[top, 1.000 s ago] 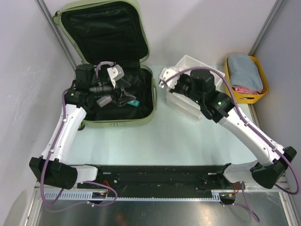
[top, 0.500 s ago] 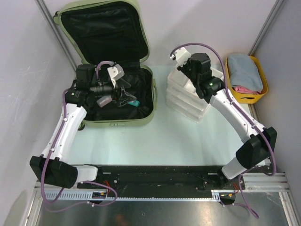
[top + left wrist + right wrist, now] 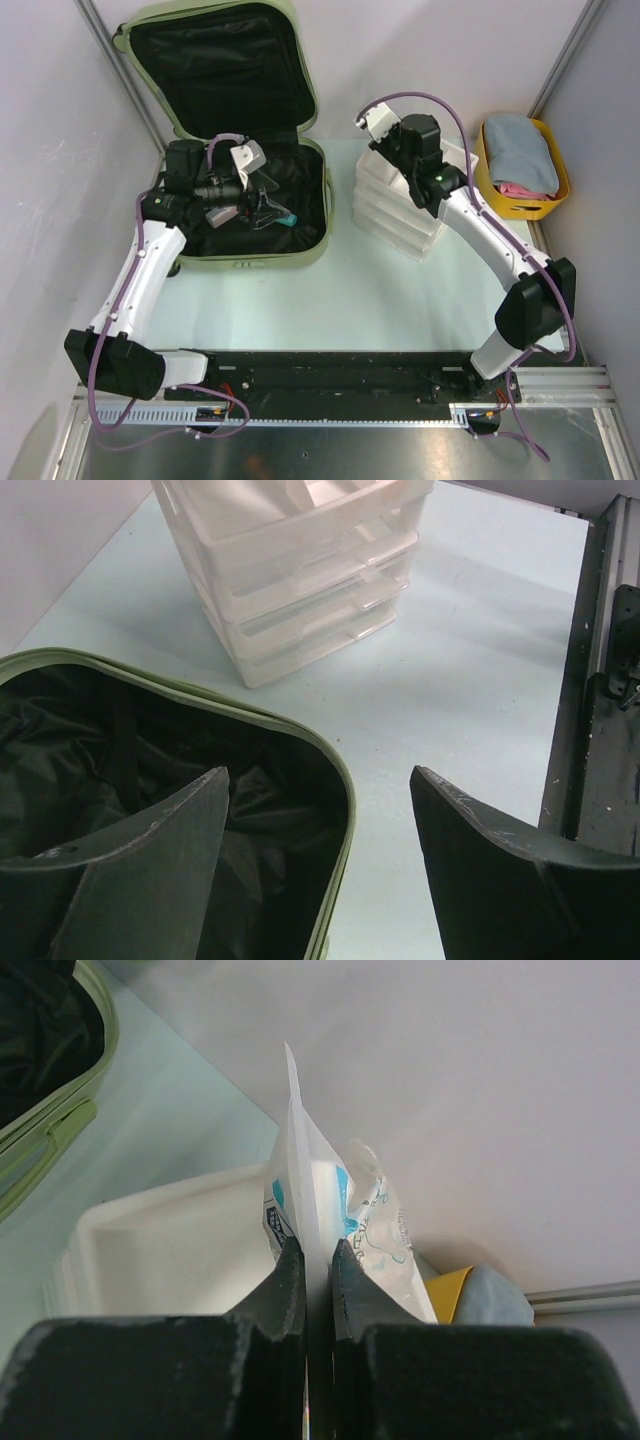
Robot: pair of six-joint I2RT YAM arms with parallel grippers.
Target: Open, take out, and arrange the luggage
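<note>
Both jaws of the left gripper (image 3: 318,780) stand wide apart over the open luggage (image 3: 225,65), upper left on the worktop (image 3: 330,300); the right gripper (image 3: 318,1252) pinches a white packet (image 3: 345,1195) above the drawer stack (image 3: 395,220).

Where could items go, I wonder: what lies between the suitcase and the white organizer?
Only bare table separates the suitcase and the organizer, seen in the top and left wrist views.

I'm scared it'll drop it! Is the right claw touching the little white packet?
Touching. The right wrist view shows the right gripper shut on the white packet, pinching its lower edge from both sides with no gap.
</note>
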